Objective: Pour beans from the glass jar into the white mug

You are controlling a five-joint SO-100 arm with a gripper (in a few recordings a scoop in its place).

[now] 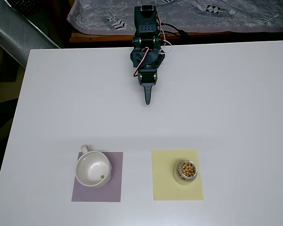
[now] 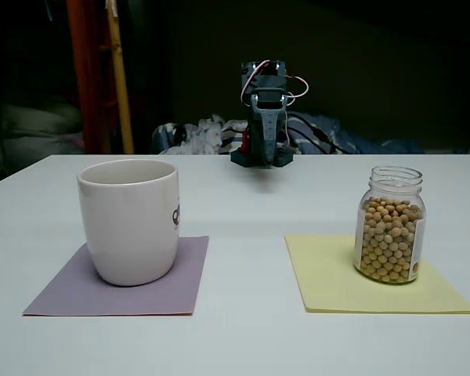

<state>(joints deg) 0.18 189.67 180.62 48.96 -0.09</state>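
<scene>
The glass jar (image 1: pixel 186 171) (image 2: pixel 389 225) stands upright on a yellow mat (image 1: pixel 177 175) (image 2: pixel 368 276), nearly full of tan beans (image 2: pixel 387 240). The white mug (image 1: pixel 93 169) (image 2: pixel 131 219) stands on a purple mat (image 1: pixel 98 178) (image 2: pixel 125 278), to the left of the jar in both views. In the overhead view a single bean (image 1: pixel 102 177) lies in the mug's bottom. My gripper (image 1: pixel 147 98) (image 2: pixel 265 145) is folded back at the table's far side, pointing toward the two mats, well away from jar and mug. Its fingers are together and hold nothing.
The arm's base (image 1: pixel 146 44) sits at the far table edge. Behind it lies a patterned cloth (image 1: pixel 188 14). A silver bundle (image 1: pixel 19 33) lies off the table at the top left in the overhead view. White tabletop (image 1: pixel 217 103) lies between gripper and mats.
</scene>
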